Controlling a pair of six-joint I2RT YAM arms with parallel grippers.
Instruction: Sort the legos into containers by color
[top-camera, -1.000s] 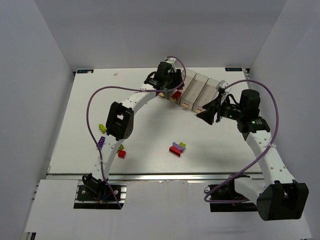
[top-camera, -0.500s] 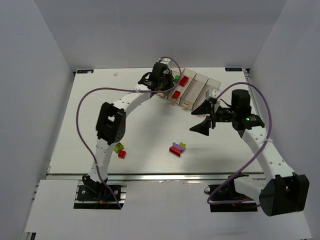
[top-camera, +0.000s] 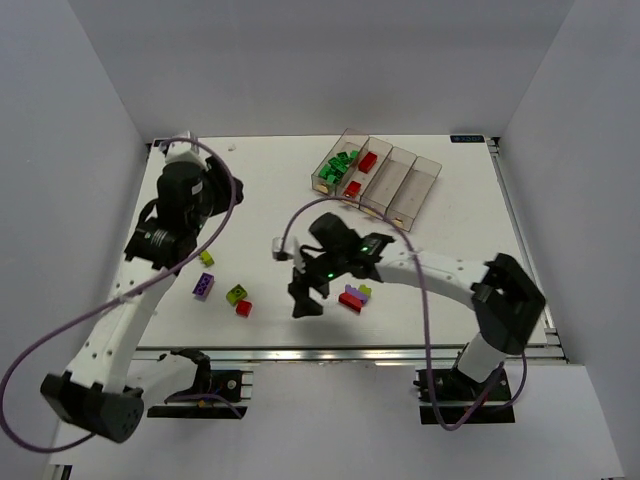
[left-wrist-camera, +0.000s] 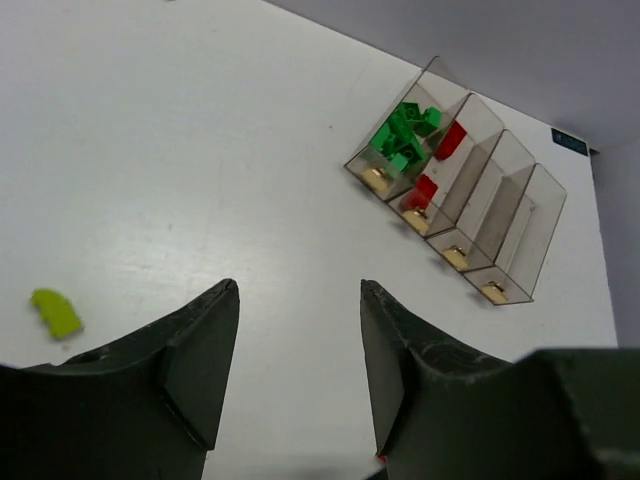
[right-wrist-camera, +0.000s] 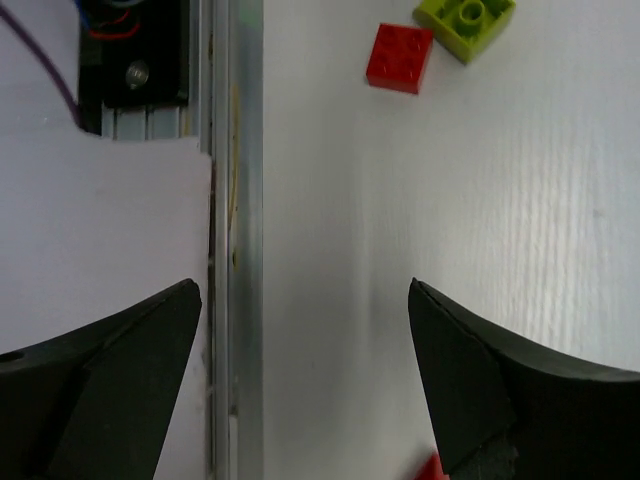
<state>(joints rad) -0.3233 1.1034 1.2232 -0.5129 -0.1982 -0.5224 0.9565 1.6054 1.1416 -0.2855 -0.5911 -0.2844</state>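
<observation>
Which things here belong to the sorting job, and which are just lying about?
Job: containers; green legos and red legos, already binned; loose legos.
Just there: blue sticker; front rail.

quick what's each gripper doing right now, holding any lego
Left gripper: open, holding nothing.
Right gripper: wide open, holding nothing.

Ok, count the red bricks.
4: one red brick and another in the second bin from left, one by a yellow-green brick, one beside the right claw. Others may be hidden.
</observation>
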